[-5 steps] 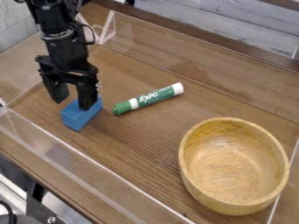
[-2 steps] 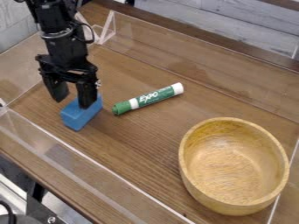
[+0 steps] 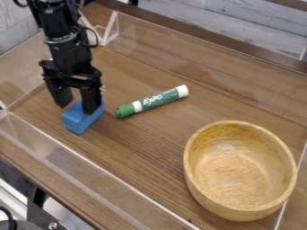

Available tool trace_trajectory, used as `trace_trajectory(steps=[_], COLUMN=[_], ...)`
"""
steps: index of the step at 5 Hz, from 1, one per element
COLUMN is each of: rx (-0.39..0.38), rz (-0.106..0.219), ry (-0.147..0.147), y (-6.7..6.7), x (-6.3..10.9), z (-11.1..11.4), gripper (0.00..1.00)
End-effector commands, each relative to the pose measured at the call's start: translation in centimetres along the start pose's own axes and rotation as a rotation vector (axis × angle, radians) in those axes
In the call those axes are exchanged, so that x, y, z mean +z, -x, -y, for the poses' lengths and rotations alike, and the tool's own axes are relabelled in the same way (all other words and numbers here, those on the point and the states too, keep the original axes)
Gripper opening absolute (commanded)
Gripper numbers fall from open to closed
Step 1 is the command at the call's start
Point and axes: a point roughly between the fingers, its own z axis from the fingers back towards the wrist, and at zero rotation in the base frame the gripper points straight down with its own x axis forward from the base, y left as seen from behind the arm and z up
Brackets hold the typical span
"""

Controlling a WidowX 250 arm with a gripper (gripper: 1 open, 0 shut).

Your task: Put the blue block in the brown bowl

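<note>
My black two-fingered claw (image 3: 74, 95) hangs spread wide and empty, pointing straight down over the small bright-blue foam-like block (image 3: 82, 118), whose top sits just under my fingertips. If I close while off-centre, I judge a finger could land on the block's top edge and tip or shove it toward the green-and-white marker (image 3: 153, 101) lying just beside it. The block sits upright on the wooden tabletop (image 3: 156, 63), matte and square-edged, well apart from the large round light-brown wooden bowl (image 3: 239, 169).
</note>
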Motion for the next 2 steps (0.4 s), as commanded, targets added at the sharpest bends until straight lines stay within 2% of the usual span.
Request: trace_trajectory(steps=[1, 2], rx=[0.014, 0.017], rz=[0.044, 0.045], ry=[-0.013, -0.01], y=[-0.58, -0.64], x=[0.63, 0.15], z=[-0.62, -0.69], gripper=[1.0, 1.0])
